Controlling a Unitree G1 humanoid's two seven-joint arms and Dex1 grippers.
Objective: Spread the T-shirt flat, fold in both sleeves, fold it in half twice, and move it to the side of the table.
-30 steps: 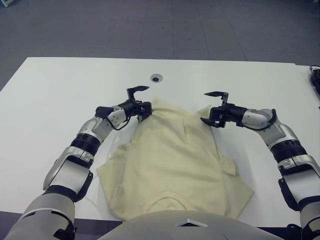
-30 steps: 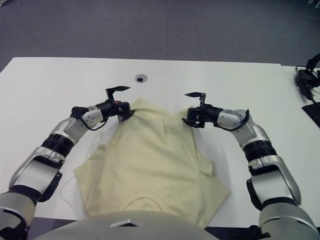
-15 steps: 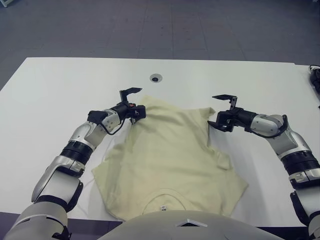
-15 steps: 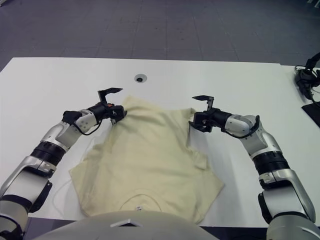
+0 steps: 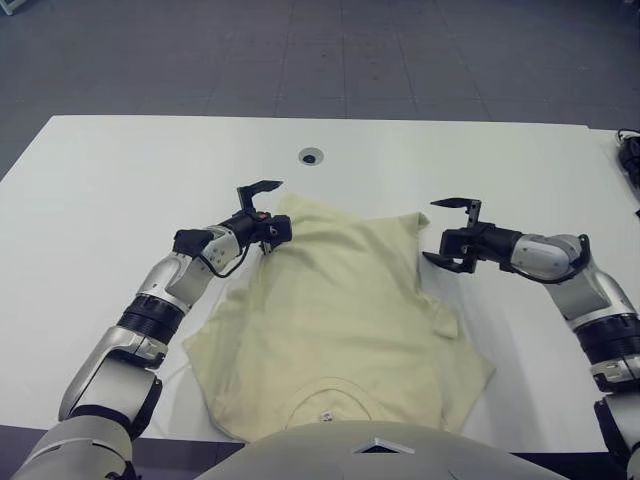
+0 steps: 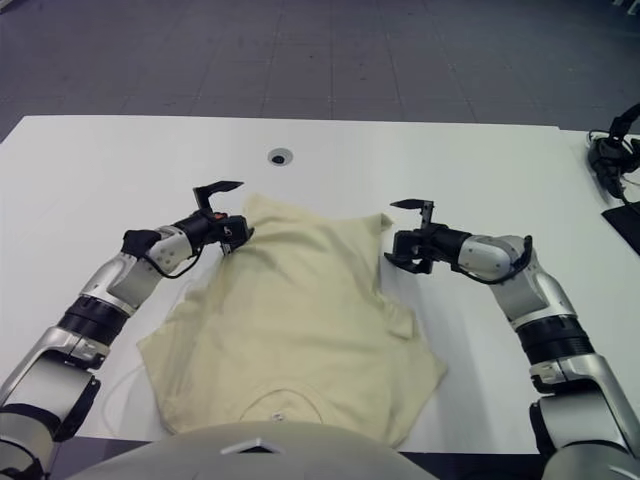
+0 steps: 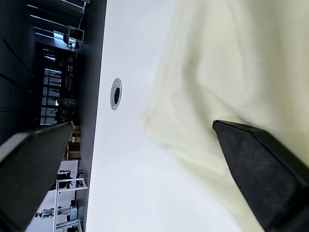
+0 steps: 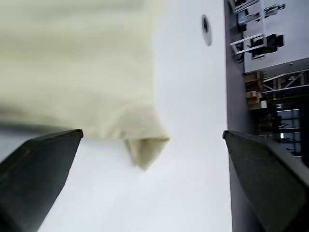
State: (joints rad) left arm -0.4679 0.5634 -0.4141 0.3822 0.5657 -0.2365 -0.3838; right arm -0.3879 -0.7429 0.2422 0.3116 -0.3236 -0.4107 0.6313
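Currently, the T-shirt (image 5: 340, 320) lies creased on the desk (image 5: 110, 170), both the left gripper (image 5: 266, 212) and right gripper (image 5: 447, 232) holding fingers released at its far corners, so a shallow or uneven closure could miss the hem or drag fresh wrinkles into the cloth.

We note the T-shirt (image 5: 340, 320) as pale yellow and plain all over, a shade darker along its creases. The table (image 5: 120, 170) is plain white. The round grommet (image 5: 312, 156) set in it has a silvery ring and a dark centre. The floor (image 5: 400, 50) is dark grey, in a grid of square tiles. Left gripper (image 5: 272, 213) and right gripper (image 5: 432, 230) are both black. We see black cabled gear (image 6: 612, 160) at the table's right edge.
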